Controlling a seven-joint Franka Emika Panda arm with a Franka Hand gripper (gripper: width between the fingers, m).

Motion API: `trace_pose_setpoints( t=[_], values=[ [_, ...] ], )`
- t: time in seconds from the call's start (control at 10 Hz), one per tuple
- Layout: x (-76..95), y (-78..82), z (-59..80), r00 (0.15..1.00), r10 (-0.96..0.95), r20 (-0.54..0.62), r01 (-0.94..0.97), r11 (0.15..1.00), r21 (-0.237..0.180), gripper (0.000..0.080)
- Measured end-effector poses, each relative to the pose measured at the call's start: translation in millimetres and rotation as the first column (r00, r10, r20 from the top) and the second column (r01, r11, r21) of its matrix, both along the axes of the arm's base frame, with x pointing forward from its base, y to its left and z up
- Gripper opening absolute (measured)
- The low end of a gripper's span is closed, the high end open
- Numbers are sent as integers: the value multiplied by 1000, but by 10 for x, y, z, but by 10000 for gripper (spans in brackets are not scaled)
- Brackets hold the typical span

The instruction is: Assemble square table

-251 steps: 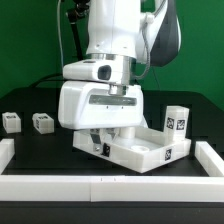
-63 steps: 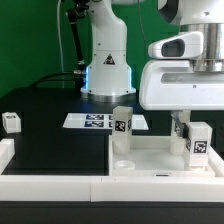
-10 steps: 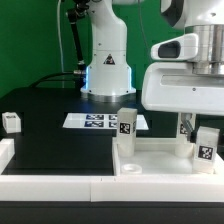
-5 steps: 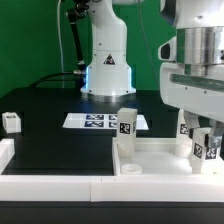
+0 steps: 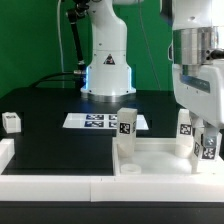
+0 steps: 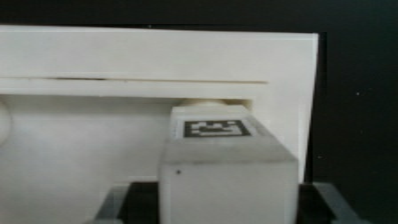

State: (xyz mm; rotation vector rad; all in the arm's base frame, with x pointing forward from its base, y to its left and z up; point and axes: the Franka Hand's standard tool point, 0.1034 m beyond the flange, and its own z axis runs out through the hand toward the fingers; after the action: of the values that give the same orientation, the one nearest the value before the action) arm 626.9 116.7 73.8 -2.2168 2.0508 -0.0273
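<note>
The square tabletop slab [image 5: 150, 158] lies hollow face up at the exterior view's lower right, against the low white wall. Two white legs stand upright in it, one at the left [image 5: 125, 126] and one at the back right [image 5: 186, 124]. My gripper [image 5: 206, 140] comes straight down over the slab's near right corner and is shut on a third leg [image 5: 208, 147], which stands in that corner. In the wrist view this leg [image 6: 222, 165] shows its tag and sits between my dark fingers [image 6: 135, 203], with the slab's rim [image 6: 160, 60] beyond. A fourth leg [image 5: 11, 122] lies loose at the far left.
The marker board [image 5: 95, 121] lies flat in front of the robot base [image 5: 106, 70]. The low white wall [image 5: 50, 185] runs along the front edge, with a short piece [image 5: 5, 152] at the left. The black worktop [image 5: 60, 145] lies between the loose leg and the slab.
My hand has turned about its vertical axis over the near right corner, from broad side to narrow side facing the camera. The held leg has turned with it and stands straighter.
</note>
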Motion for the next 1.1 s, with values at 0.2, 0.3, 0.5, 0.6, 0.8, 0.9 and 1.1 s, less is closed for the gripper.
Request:
trace_pose_setpoints(
  t=[0.2, 0.3, 0.5, 0.6, 0.8, 0.9, 1.1],
  values=[
    [10, 99, 19, 897, 443, 7, -439, 892, -105, 609],
    [17, 113, 20, 831, 556, 9, -551, 826, -120, 609],
    [19, 95, 17, 753, 658, 0, -652, 746, -135, 642],
    [25, 86, 15, 687, 727, -8, -720, 678, -151, 649],
    [88, 50, 33, 320, 945, -68, -930, 299, -215, 649],
    [106, 34, 45, 240, 968, -78, -951, 218, -219, 649],
    [100, 37, 40, 279, 958, -72, -942, 258, -217, 545]
  ],
)
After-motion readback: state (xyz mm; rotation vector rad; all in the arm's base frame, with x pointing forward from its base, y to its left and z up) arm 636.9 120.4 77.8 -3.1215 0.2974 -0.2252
